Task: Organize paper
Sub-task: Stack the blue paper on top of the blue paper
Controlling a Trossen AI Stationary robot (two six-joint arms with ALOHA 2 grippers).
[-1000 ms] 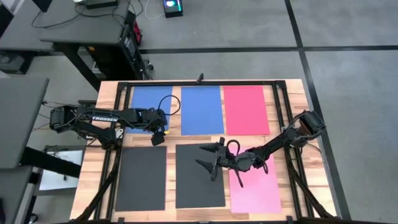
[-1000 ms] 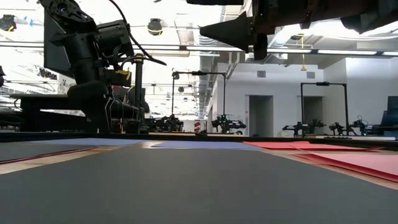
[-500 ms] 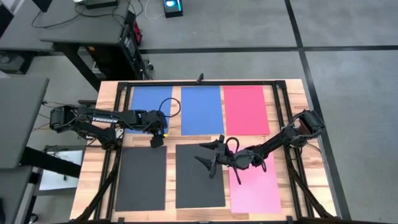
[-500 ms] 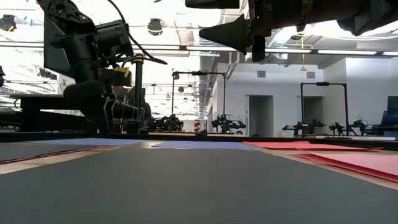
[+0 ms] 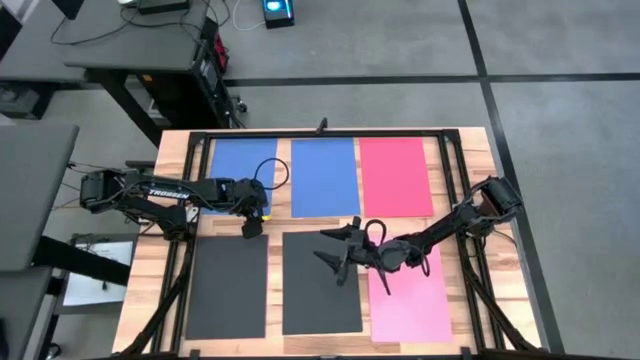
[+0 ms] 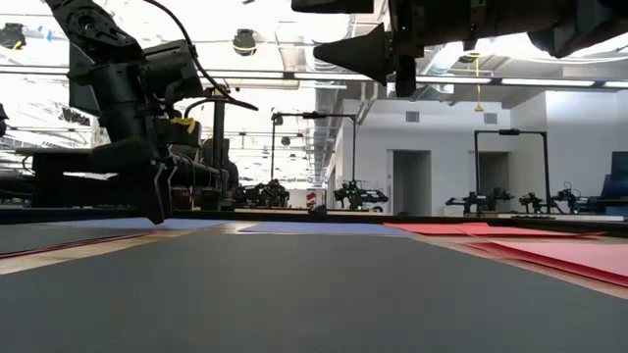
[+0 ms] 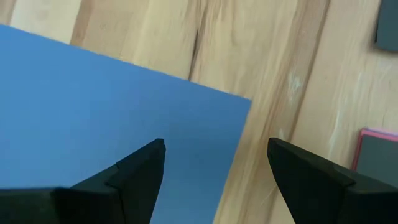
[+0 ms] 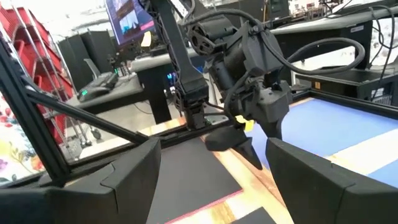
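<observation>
Six sheets of paper lie flat on the wooden table. Two blue sheets [image 5: 240, 172] [image 5: 324, 176] and a red one [image 5: 394, 176] form the far row. Two dark sheets [image 5: 227, 288] [image 5: 320, 282] and a pink one [image 5: 412, 305] form the near row. My left gripper [image 5: 250, 228] [image 7: 214, 158] is open and points steeply down just above the left blue sheet's near right corner [image 7: 244, 102], one finger over the paper, one over bare wood. My right gripper [image 5: 329, 250] [image 8: 214, 155] is open and level, high above the middle dark sheet.
A pink edge [image 7: 362, 138] shows under the near left dark sheet. Black frame rails [image 5: 445, 160] run along the table's sides and far edge [image 5: 322, 131]. Strips of bare wood [image 7: 273, 74] separate the sheets. A dark desk [image 5: 150, 50] stands beyond the far left corner.
My left gripper has sunk a little toward the blue sheet's near right corner, its fingers still apart. The sheets lie as before.
</observation>
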